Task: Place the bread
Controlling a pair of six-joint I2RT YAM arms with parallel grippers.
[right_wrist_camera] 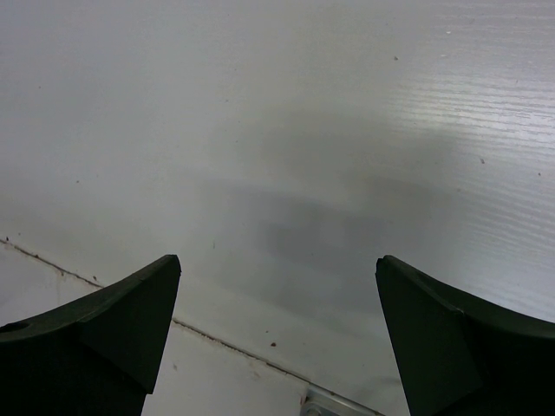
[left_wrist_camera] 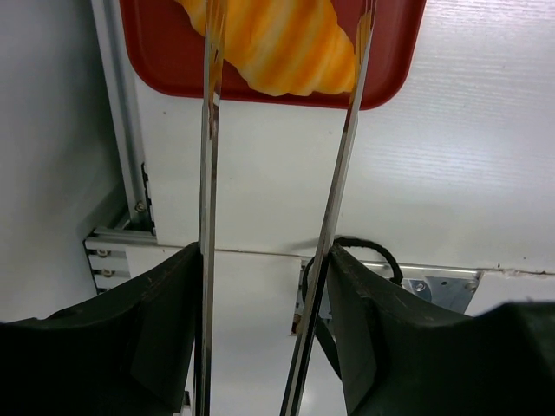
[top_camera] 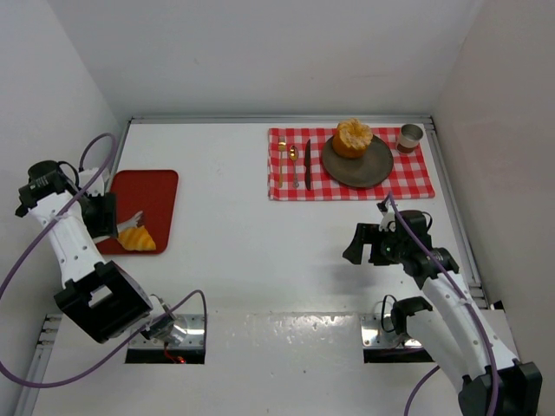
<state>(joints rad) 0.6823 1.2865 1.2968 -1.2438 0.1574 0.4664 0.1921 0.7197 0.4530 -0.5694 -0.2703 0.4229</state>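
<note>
The croissant [top_camera: 137,238] lies on the near part of a red tray [top_camera: 156,186]. My left gripper [top_camera: 104,215] is shut on a pair of metal tongs [top_camera: 130,218]. In the left wrist view the two tong blades [left_wrist_camera: 208,130] run out from my left gripper [left_wrist_camera: 264,269] and straddle the croissant [left_wrist_camera: 277,43] on the tray [left_wrist_camera: 395,52]. Whether they squeeze it is unclear. The round bun [top_camera: 353,137] sits on a dark plate [top_camera: 368,169] at the far right. My right gripper [top_camera: 364,245] is open and empty above bare table [right_wrist_camera: 277,286].
The plate rests on a red-checked cloth [top_camera: 416,178] with a knife [top_camera: 307,163], small cutlery [top_camera: 293,165] and a cup [top_camera: 410,137]. White walls enclose the table. A metal rail [left_wrist_camera: 117,130] runs along the left edge by the tray.
</note>
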